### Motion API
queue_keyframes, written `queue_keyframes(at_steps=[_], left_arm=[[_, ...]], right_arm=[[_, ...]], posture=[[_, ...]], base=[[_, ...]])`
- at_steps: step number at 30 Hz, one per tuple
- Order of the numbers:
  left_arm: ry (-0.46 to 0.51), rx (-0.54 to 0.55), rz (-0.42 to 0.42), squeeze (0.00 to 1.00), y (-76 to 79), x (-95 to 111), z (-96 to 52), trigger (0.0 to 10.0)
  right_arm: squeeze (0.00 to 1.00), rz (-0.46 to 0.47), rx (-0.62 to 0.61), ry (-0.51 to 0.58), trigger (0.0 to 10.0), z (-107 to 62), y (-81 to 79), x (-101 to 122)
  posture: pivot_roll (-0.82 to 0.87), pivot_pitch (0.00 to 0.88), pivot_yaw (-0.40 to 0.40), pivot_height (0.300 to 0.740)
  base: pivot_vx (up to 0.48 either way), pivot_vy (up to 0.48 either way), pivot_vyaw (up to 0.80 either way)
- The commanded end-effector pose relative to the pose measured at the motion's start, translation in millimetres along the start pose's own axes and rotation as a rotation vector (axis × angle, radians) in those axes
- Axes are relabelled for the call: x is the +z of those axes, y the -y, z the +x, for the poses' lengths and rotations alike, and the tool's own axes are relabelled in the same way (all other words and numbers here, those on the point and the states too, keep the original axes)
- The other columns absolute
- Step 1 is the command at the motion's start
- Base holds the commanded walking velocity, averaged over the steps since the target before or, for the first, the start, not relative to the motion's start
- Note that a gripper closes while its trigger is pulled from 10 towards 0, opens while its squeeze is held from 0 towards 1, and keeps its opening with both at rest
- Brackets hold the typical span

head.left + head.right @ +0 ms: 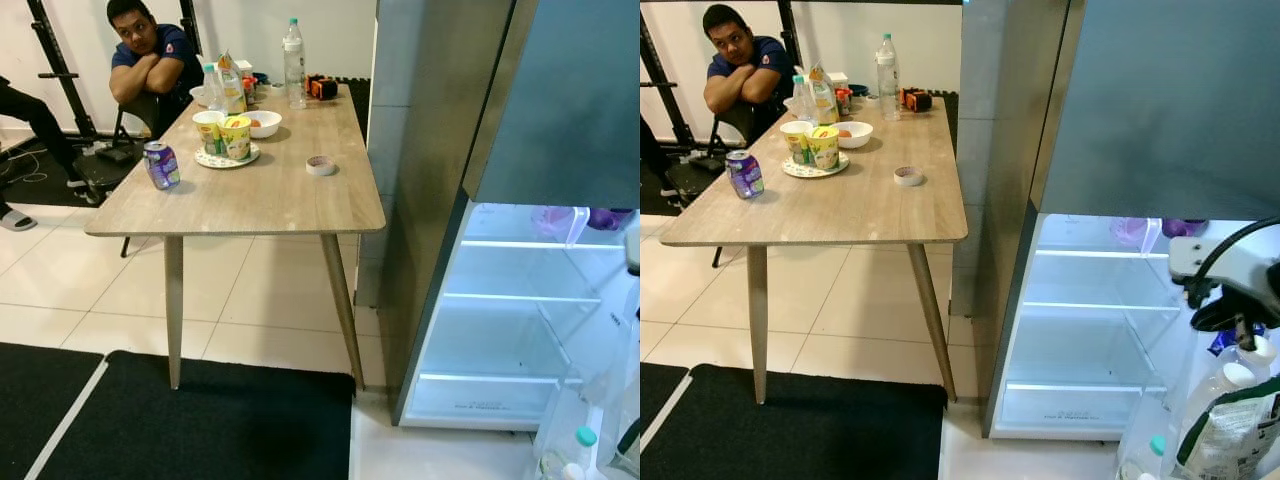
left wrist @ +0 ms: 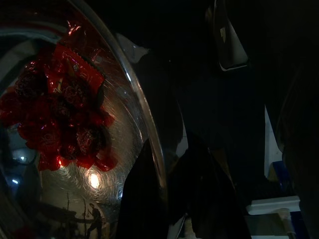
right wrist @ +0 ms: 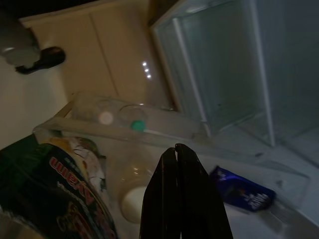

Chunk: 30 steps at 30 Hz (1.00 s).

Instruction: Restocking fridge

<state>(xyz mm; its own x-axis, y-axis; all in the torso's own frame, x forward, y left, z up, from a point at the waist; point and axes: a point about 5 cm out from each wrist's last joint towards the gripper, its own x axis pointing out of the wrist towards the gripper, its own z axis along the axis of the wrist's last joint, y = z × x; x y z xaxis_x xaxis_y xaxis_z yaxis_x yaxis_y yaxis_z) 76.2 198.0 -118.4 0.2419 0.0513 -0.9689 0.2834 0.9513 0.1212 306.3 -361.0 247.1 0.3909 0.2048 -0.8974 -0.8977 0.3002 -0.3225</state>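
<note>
The fridge (image 1: 520, 300) stands open on the right, with bare lit glass shelves and a purple item (image 1: 600, 217) on the top shelf. My right gripper (image 3: 175, 148) is shut with nothing in it. It hangs over the door bin, above a white-capped bottle (image 3: 132, 203), a green snack bag (image 3: 65, 189) and a blue packet (image 3: 241, 191). The right arm (image 1: 1225, 265) reaches in beside that bin. My left gripper (image 2: 167, 174) is shut on the rim of a shiny metal bowl (image 2: 124, 129) that holds red wrapped sweets (image 2: 60, 114); that view is dark.
A wooden table (image 1: 250, 200) stands left of the fridge. On it are a purple can (image 1: 160, 165), cups on a plate (image 1: 228, 135), a white bowl (image 1: 262, 123), a water bottle (image 1: 293, 65) and a tape roll (image 1: 320, 165). A person (image 1: 150, 60) sits at its far end. A black mat (image 1: 200, 420) lies in front.
</note>
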Motion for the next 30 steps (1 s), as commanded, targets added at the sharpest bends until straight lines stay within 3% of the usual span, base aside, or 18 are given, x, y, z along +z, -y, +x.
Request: queue_keyframes(at_steps=[1, 3, 4, 7, 8, 10, 15, 21, 30], left_arm=[[0.025, -0.003, -0.003, 0.00, 1.0, 6.8, 0.5, 10.0], [0.025, -0.003, -0.003, 0.00, 1.0, 6.8, 0.5, 10.0], [0.024, -0.002, -0.003, 0.00, 0.0, 6.7, 0.4, 10.0], [0.023, -0.001, -0.003, 0.00, -0.7, 6.5, 0.3, 10.0], [0.023, 0.000, -0.003, 0.00, -1.3, 6.4, 0.3, 10.0], [0.023, 0.000, -0.003, 0.00, -1.3, 6.4, 0.3, 10.0], [0.025, -0.002, -0.004, 0.00, -0.5, 6.8, 0.4, 10.0], [0.026, -0.001, -0.010, 0.00, 0.1, 6.9, 0.4, 10.0], [0.024, -0.001, -0.017, 0.00, 0.7, 6.0, 0.4, 10.0]], right_arm=[[0.00, -0.043, 0.038, 0.005, 10.0, 24.6, -4.7, 9.9], [0.00, -0.043, 0.038, 0.005, 10.0, 24.6, -4.7, 9.9], [0.00, -0.067, 0.047, -0.008, 10.0, 38.1, -8.0, 13.1], [0.00, -0.088, 0.046, -0.017, 10.0, 50.1, -10.7, 16.5], [0.00, -0.107, 0.047, -0.009, 10.0, 62.1, -13.6, 22.0], [0.00, -0.107, 0.047, -0.009, 10.0, 62.1, -13.6, 22.0], [0.00, -0.178, 0.072, -0.057, 10.0, 104.6, -30.5, 32.9], [0.00, -0.220, 0.129, -0.143, 10.0, 128.4, -48.7, 28.2], [0.00, -0.238, 0.126, -0.265, 10.0, 131.6, -51.3, 17.3]], posture=[[-0.11, 0.021, -0.029, 0.740], [-0.11, 0.021, -0.029, 0.740], [-0.11, 0.021, -0.029, 0.740], [-0.11, 0.021, -0.029, 0.740], [-0.11, 0.025, -0.028, 0.740], [-0.11, 0.025, -0.028, 0.740], [-0.10, 0.027, -0.031, 0.740], [-0.10, 0.026, -0.036, 0.740], [-0.10, 0.025, -0.039, 0.740]], base=[[0.000, 0.000, 0.00], [0.000, 0.000, 0.00], [0.000, 0.000, 0.00], [0.000, 0.000, 0.00], [0.000, 0.000, 0.00], [0.000, 0.000, 0.00], [0.000, 0.000, 0.00], [0.000, 0.000, 0.00], [0.000, 0.000, 0.00]])
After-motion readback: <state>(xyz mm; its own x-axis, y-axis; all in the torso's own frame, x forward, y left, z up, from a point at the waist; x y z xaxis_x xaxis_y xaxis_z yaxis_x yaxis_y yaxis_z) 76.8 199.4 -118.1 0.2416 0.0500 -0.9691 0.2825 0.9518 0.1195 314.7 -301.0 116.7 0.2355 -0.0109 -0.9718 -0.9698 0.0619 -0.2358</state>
